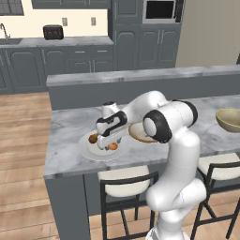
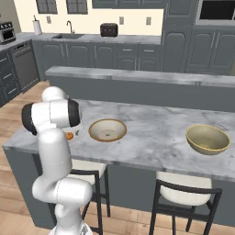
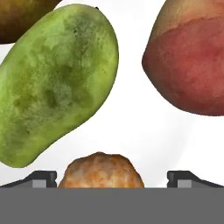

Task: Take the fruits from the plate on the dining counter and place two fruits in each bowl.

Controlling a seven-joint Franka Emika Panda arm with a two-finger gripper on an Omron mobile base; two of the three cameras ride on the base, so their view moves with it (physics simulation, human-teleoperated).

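The gripper (image 3: 112, 178), jaws wide and holding nothing, straddles the orange fruit (image 3: 101, 170) on the plate (image 3: 144, 131).

no readable text
no letters, labels, brands, numbers or signs can be made out on anything in these views.

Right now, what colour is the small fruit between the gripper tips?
Orange fruit, mottled paler; the hand view shows it best.
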